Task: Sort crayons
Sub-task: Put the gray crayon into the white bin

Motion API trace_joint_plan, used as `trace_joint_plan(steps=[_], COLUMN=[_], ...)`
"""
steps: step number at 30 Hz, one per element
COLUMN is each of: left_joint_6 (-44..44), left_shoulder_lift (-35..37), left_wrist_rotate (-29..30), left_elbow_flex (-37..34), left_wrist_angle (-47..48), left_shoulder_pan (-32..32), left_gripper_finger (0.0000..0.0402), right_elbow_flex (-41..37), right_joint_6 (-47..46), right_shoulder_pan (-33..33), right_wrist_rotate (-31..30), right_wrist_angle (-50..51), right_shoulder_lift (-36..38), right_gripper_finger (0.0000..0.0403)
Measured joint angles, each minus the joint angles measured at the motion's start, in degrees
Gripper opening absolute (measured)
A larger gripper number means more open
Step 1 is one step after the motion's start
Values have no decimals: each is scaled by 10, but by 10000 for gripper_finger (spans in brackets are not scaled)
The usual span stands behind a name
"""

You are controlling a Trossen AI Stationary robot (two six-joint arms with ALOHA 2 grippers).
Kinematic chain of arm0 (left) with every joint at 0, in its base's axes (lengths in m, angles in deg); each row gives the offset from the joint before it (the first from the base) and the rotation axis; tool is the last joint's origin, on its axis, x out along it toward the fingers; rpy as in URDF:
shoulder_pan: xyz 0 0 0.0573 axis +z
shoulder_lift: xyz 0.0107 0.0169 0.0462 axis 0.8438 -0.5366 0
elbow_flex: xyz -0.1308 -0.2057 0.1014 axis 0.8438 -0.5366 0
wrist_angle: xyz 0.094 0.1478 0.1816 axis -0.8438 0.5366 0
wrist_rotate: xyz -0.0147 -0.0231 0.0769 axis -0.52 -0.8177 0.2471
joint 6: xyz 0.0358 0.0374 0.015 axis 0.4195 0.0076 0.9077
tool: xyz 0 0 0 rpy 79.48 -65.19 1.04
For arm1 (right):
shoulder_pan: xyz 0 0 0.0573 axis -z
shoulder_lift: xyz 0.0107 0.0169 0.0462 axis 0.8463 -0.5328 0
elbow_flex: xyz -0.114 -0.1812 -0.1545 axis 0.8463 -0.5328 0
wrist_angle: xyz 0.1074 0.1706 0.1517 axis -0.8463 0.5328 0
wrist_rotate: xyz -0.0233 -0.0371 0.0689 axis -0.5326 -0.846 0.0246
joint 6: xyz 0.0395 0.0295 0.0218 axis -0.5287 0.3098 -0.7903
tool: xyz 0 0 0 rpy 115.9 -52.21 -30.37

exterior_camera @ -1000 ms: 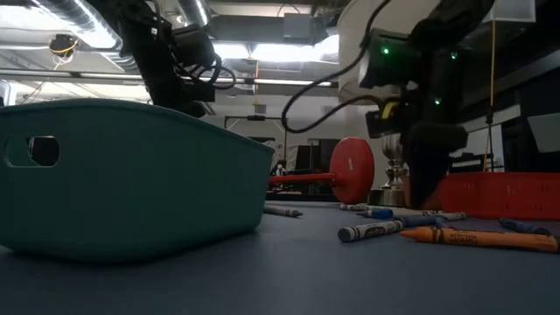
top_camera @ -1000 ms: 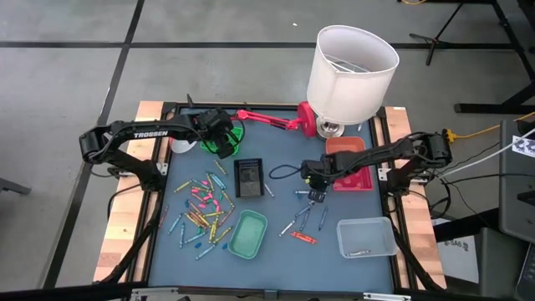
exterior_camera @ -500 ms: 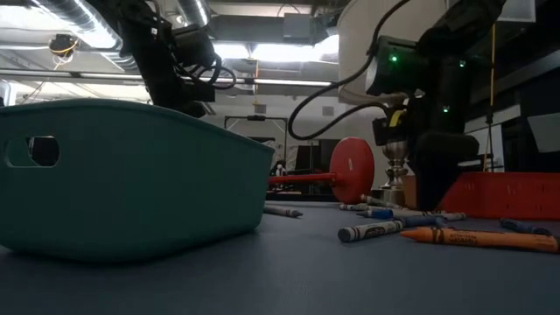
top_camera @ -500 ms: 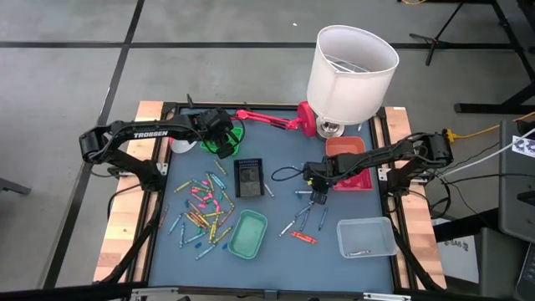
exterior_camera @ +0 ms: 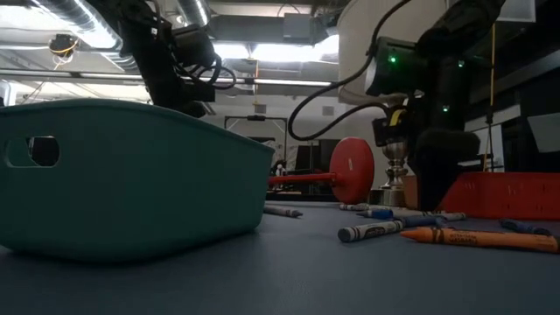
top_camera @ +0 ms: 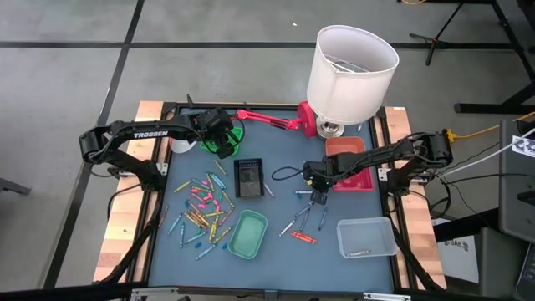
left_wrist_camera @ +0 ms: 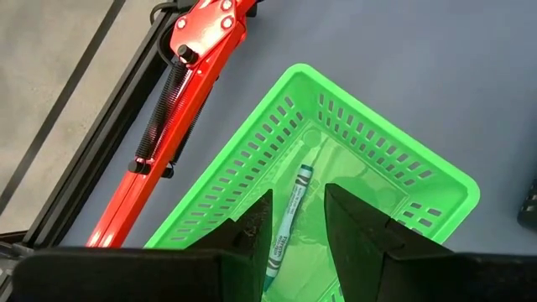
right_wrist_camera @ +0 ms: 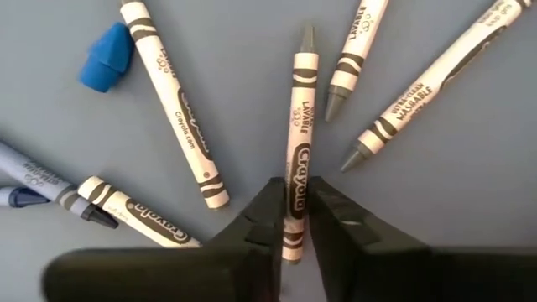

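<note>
Crayons (right_wrist_camera: pixel 299 143) crowd the mat where your right gripper (right_wrist_camera: pixel 291 220) pinches the end of one grey stick; gripped so near its tip, it may pivot or slip free. Your left gripper (left_wrist_camera: pixel 296 220) hangs open above the green basket (left_wrist_camera: pixel 394 159).

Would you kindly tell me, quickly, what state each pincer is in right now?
Left pincer: open, empty, above the green basket.
Right pincer: shut on a grey crayon lying on the table.
</note>
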Motion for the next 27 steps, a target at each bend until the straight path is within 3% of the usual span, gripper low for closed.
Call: trace_joint_plan(steps=[6,18,27], left_joint_6=[0,0,0], left_shoulder_lift=[0,0,0], left_wrist_rotate=[0,0,0], left_elbow_flex=[0,0,0], left_wrist_angle=[0,0,-1], left_shoulder_pan=[0,0,0], left_gripper_finger=[94,94,94], right_elbow_flex=[-1,0,60], right_joint_6=[3,14,31], right_shoulder_pan=[0,0,-1], right_wrist_rotate=[0,7,41], right_wrist_angle=[-11,-7,70], right_shoulder_lift=[0,10,42], right_gripper_finger=[10,14,15])
